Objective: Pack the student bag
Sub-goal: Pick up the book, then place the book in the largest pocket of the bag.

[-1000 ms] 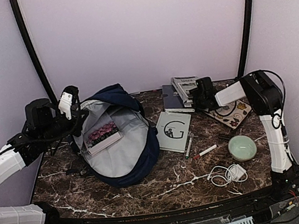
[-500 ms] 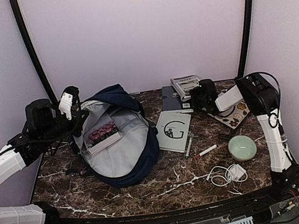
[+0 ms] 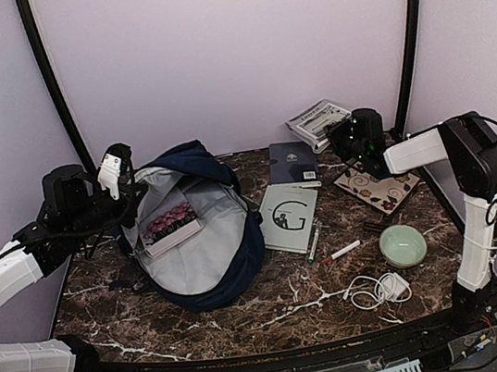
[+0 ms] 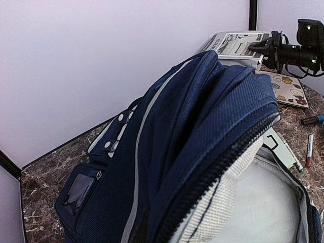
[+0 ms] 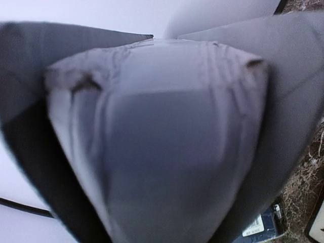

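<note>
The student bag (image 3: pixel 202 240) lies open on the table, its grey lining showing, with a pink-flowered book (image 3: pixel 172 224) inside. My left gripper (image 3: pixel 120 182) is at the bag's upper left rim and looks shut on it, holding the opening up; in the left wrist view the navy fabric and zipper (image 4: pixel 202 126) fill the middle of the frame and hide the fingers. My right gripper (image 3: pixel 340 135) is shut on a grey-white book (image 3: pixel 318 119) and holds it in the air at the back right. That book's blurred pages (image 5: pixel 162 126) fill the right wrist view.
On the table right of the bag lie a navy book (image 3: pixel 292 163), a grey notebook marked G (image 3: pixel 289 217), a floral notebook (image 3: pixel 380 187), pens (image 3: pixel 313 242), a red marker (image 3: pixel 341 253), a green bowl (image 3: pixel 401 244) and a white cable (image 3: pixel 379 290).
My right gripper has lifted the grey-white book off the navy book and carried it up and to the right. The left arm and the bag have not moved.
</note>
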### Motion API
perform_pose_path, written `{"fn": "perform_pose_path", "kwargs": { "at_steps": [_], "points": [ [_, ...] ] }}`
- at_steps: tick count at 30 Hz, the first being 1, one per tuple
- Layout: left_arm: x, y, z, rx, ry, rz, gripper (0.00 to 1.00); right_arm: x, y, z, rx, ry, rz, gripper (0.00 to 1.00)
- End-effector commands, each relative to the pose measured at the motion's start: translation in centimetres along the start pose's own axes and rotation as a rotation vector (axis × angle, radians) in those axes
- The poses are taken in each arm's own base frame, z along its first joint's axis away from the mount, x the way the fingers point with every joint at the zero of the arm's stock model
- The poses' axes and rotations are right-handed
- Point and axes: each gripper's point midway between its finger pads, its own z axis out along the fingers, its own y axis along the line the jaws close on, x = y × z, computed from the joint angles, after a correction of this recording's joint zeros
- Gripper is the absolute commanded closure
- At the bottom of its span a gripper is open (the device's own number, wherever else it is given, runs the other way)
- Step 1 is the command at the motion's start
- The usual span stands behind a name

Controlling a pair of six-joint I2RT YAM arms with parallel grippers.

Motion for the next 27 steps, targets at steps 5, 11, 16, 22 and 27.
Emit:
{"fn": "perform_pose_path", "kwargs": {
  "at_steps": [5,11,16,22,27],
  "points": [
    [-3.4,1.5,-0.9,-0.071,-0.144,0.02,1.0,4.3,6.3,-6.8,-0.087,0.311,-0.246,0.75],
    [-3.7,1.6,-1.3,-0.08,-0.163,0.029,1.0,8.9,11.0,-15.7,-0.143,0.583,-0.508,0.74],
    [-3.9,1.9,-1.5,-0.096,-0.168,0.037,1.0,13.0,11.3,-23.2,-0.186,0.784,-0.555,0.77],
    [-3.7,2.1,-1.3,-0.108,-0.157,0.042,1.0,19.2,10.0,-31.0,-0.286,1.076,-0.528,0.77],
    [-3.7,2.0,-1.2,-0.103,-0.156,0.042,1.0,22.9,9.4,-34.1,-0.373,1.202,-0.463,0.79]
  ]
}}
